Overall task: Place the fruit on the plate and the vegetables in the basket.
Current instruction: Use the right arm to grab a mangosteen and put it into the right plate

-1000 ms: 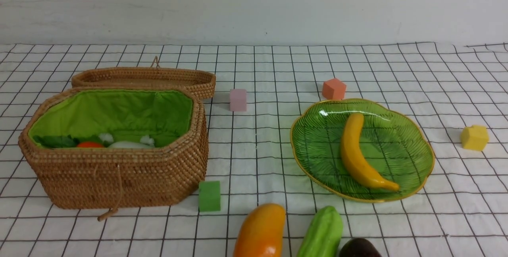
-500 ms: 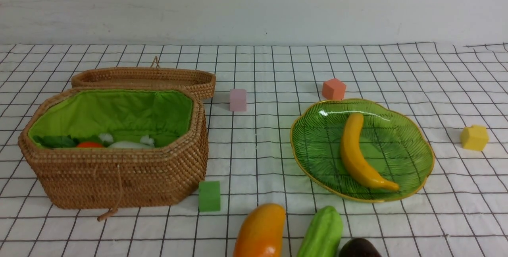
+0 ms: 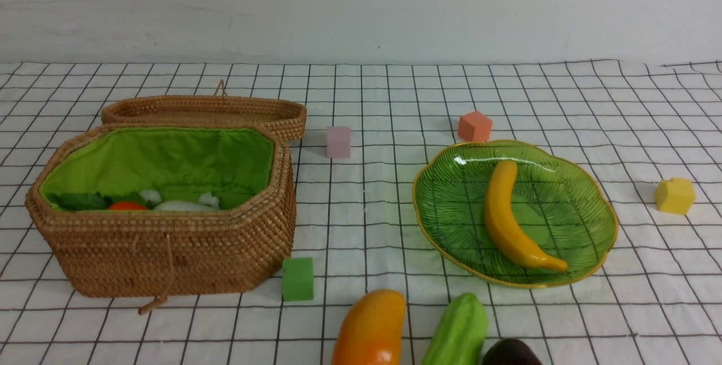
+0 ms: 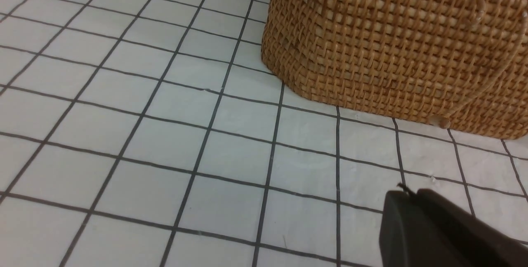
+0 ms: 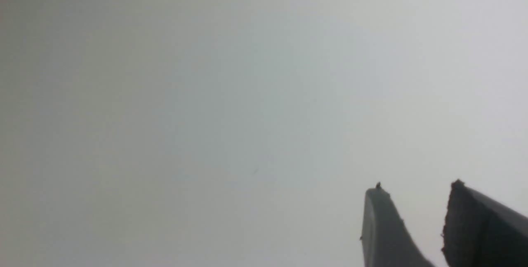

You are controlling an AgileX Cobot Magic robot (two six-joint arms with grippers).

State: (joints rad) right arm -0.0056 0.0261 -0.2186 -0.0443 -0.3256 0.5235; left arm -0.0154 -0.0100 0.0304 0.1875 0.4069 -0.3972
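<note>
Plate (image 3: 451, 212) holds one banana (image 3: 507, 218); basket (image 3: 169, 252), one carrot (image 3: 127, 205) and one radish (image 3: 180, 205) — mango (image 3: 369, 328), gourd (image 3: 458, 331), dark fruit (image 3: 510, 353) lie outside, plus four cubes (image 3: 297, 278) (image 3: 338, 142) (image 3: 474, 126) (image 3: 674, 196). Left jaws closed, right jaws slightly apart — both empty.

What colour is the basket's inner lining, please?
The lining of the basket is bright green; the front view shows it best.

You count three fruits: one banana (image 3: 507, 218), one mango (image 3: 369, 328), one dark fruit (image 3: 510, 352). You count three vegetables: one gourd (image 3: 458, 331), one carrot (image 3: 127, 205), one radish (image 3: 180, 205). One plate (image 3: 451, 207), one basket (image 3: 169, 252), one lid (image 3: 203, 108). Four cubes: one pink cube (image 3: 338, 142), one orange cube (image 3: 474, 126), one yellow cube (image 3: 674, 195), one green cube (image 3: 298, 278).
</note>
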